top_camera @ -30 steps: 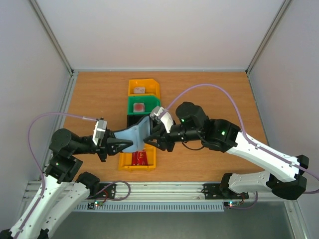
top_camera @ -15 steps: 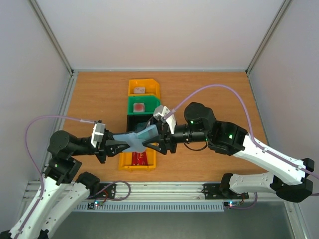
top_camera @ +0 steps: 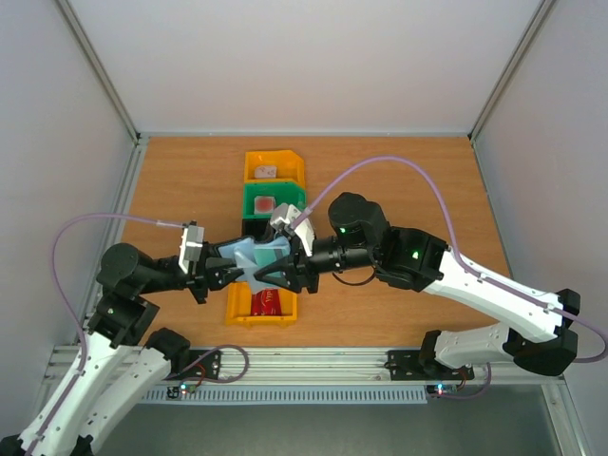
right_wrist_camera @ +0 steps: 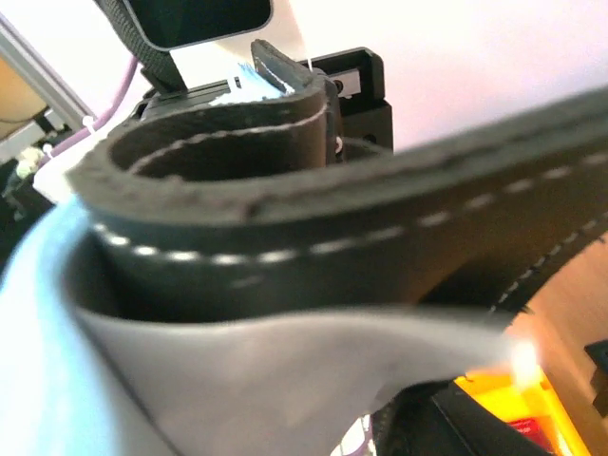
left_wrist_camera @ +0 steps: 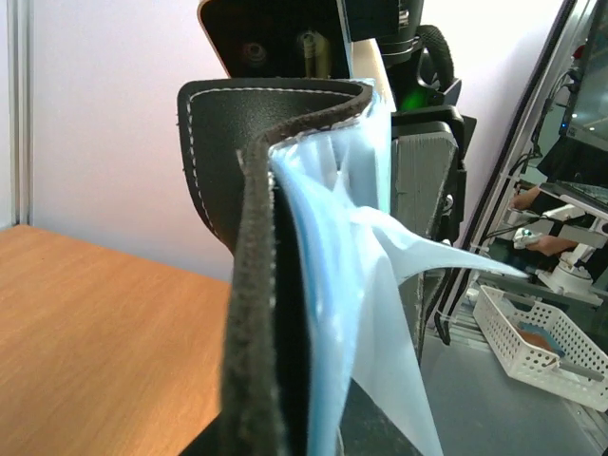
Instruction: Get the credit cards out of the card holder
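Shifting leftward since half a sec ago: R gripper (top_camera: 288,267), now pressing in among the pockets. Its jaws are apart. L gripper (top_camera: 217,273) is clamping tight on the small black stitched-leather folding card holder (top_camera: 255,258) w/ pale blue plastic pockets, which is hanging in mid-air between both arms, over the bin row.

Step, prob.: probing pockets for a card; none is showing in either wrist view. Next move is calling for a pinch on a card edge, not a leaf, then a straight pull.

Qty:
- holder ×1
- flat red plastic card (top_camera: 268,302) ×1, lying in near yellow plastic bin (top_camera: 235,309)
- far yellow bin (top_camera: 252,169) ×1
- green bin (top_camera: 249,201) ×1
- black bin (top_camera: 253,228) ×1
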Available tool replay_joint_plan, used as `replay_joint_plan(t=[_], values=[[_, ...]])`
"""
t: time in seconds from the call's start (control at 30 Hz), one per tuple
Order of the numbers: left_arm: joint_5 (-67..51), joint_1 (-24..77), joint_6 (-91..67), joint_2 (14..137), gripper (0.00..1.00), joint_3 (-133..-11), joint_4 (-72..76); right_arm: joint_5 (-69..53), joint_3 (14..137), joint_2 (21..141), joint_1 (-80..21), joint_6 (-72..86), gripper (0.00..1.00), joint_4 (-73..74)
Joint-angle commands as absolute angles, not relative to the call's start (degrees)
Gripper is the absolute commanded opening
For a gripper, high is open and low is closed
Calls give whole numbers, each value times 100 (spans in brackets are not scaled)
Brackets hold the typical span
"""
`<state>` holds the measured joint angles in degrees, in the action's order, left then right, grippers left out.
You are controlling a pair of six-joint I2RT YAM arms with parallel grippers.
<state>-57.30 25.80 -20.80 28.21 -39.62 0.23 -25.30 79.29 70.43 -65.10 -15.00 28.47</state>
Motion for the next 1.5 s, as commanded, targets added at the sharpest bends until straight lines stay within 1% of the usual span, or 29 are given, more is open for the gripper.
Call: replay_joint_plan(t=[0.0,0.07,0.13,0.2,0.3,0.37,0.47,0.6,0.67,0.7,0.73,0.77,0.8,0.87,0.9,0.93,1.0,1.03,1.1,1.17,1.3,1.4,1.47], values=[[-5379,2602,-2091,2976,1,-3872,80,-2528,8092,6971,-6645,-1412,37,2531],[-5462,2602,-2080,2904,3,-3844,80,-2311,7969,6843,-6645,-1383,28,2539],[-5595,2602,-2060,2806,11,-3813,52,-2094,7892,6722,-6645,-1362,20,2597],[-5742,2602,-2025,2698,25,-3798,28,-1847,7903,6667,-6644,-1345,14,2798],[-5833,2602,-2033,2582,50,-3789,26,-1717,7920,6651,-6644,-1353,8,3001],[-5777,2602,-2128,2603,60,-3788,106,-1811,7927,6689,-6644,-1360,6,3006],[-5429,2602,-2449,2769,65,-3841,201,-2118,8001,6857,-6644,-1385,6,3025],[-5228,2602,-2872,3065,67,-3959,442,-2313,8298,7221,-6684,-1485,5,3390],[-5300,2602,-3012,3141,66,-3971,716,-2362,8312,7282,-6705,-1529,5,3404],[-5319,2602,-3053,3149,59,-3958,771,-2376,8302,7287,-6706,-1541,5,3402],[-5336,2602,-3094,3139,49,-3937,813,-2389,8298,7293,-6706,-1553,5,3417],[-5344,2602,-3111,3110,34,-3898,811,-2391,8297,7288,-6706,-1567,5,3452],[-5337,2602,-3132,3075,23,-3871,798,-2385,8282,7268,-6706,-1584,7,3479],[-5350,2602,-3223,2998,7,-3823,770,-2374,8211,7163,-6710,-1629,13,3514],[-5359,2602,-3275,2963,1,-3805,741,-2374,8142,7076,-6706,-1656,17,3515],[-5368,2602,-3304,2934,0,-3802,710,-2355,8074,6940,-6706,-1698,24,3528],[-5393,2602,-3280,2906,0,-3812,586,-2287,7955,6690,-6706,-1773,44,3628],[-5403,2602,-3230,2900,0,-3833,525,-2284,7906,6541,-6706,-1840,51,3715],[-5448,2604,-3114,2900,0,-3854,495,-2142,7836,6229,-6706,-1950,59,3940],[-5548,2602,-2999,2915,0,-3862,546,-1860,7726,5902,-6704,-1977,62,4068],[-5577,2602,-2865,2956,0,-3877,573,-1398,7611,5479,-6706,-1903,62,4076],[-5439,2602,-2783,2984,0,-3973,355,-1364,7687,5542,-6706,-1788,62,4050],[-5106,2603,-2622,3034,0,-4136,-177,-1528,7879,5746,-6706,-1769,61,4107]])
